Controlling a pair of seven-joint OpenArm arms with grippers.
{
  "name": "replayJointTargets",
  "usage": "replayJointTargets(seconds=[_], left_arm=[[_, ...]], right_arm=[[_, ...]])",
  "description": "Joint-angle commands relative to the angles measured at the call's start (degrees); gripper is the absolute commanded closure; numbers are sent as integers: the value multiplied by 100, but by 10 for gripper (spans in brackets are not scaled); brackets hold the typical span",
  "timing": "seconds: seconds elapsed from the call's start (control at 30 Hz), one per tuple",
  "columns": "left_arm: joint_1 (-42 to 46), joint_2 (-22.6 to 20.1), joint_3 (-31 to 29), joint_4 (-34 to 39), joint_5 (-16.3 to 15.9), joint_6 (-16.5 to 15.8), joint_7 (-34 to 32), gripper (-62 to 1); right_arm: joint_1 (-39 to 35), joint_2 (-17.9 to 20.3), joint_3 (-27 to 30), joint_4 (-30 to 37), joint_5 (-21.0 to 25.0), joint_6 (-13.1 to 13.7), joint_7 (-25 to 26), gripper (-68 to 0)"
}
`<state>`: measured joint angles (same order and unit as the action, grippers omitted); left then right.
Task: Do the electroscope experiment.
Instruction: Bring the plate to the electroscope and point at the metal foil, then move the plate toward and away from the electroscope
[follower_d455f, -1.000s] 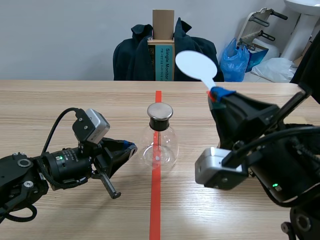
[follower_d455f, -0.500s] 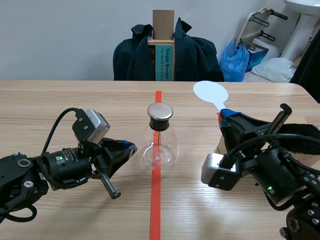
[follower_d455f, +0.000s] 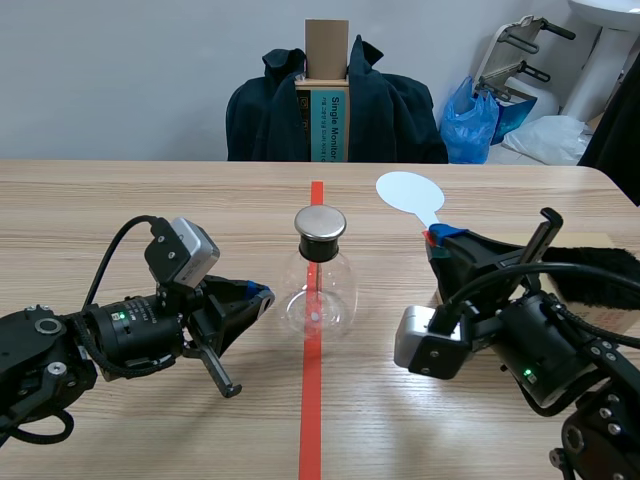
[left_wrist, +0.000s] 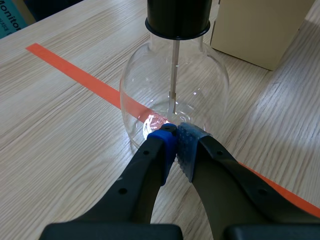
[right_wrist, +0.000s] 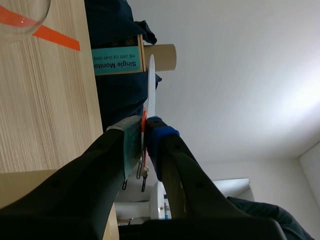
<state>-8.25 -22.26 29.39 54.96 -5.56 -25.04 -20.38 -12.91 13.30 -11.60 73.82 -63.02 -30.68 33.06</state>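
The electroscope (follower_d455f: 320, 275) is a clear glass flask with a black cap, a metal rod hanging inside, standing on the orange-red tape line. In the left wrist view the electroscope (left_wrist: 176, 85) sits just ahead of my left gripper (left_wrist: 176, 145), which is shut with its pads close to the glass base. My left gripper (follower_d455f: 252, 297) rests low, left of the flask. My right gripper (follower_d455f: 440, 238) is shut on a white paddle (follower_d455f: 408, 192) whose round disc rises right of the flask's cap. The right wrist view shows the paddle (right_wrist: 150, 87) edge-on between my right gripper (right_wrist: 143, 131).
A beige box (left_wrist: 257, 27) lies right of the flask, partly behind the right arm. Beyond the table's far edge stands a chair draped with a dark jacket (follower_d455f: 330, 110) and a cardboard box (follower_d455f: 326, 90). Blue bags (follower_d455f: 470, 120) sit at the back right.
My right arm has come down, bringing the white paddle lower. In the last half second the disc shifted slightly left, toward the flask. The left arm has stayed still.
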Motion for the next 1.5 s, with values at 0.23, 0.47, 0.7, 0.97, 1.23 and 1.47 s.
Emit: replayJointTargets(seconds=[0.23,0.47,0.7,0.97,1.23,1.47], left_arm=[[-33,-17,-37,118,-59,28,-81,-19],[-33,-17,-37,118,-59,28,-81,-19],[-33,-17,-37,118,-59,28,-81,-19],[-33,-17,-37,118,-59,28,-81,-19],[-33,-17,-37,118,-59,28,-81,-19],[-33,-17,-37,118,-59,28,-81,-19]], right_arm=[[114,35,63,79,22,-55,769,-8],[186,33,63,79,20,-55,1276,-8],[256,33,-24,79,17,-57,1519,-8],[258,33,-87,79,-2,-57,1709,-8],[258,33,-87,79,-2,-55,1773,-8],[256,33,-87,79,-4,-55,1453,-8]])
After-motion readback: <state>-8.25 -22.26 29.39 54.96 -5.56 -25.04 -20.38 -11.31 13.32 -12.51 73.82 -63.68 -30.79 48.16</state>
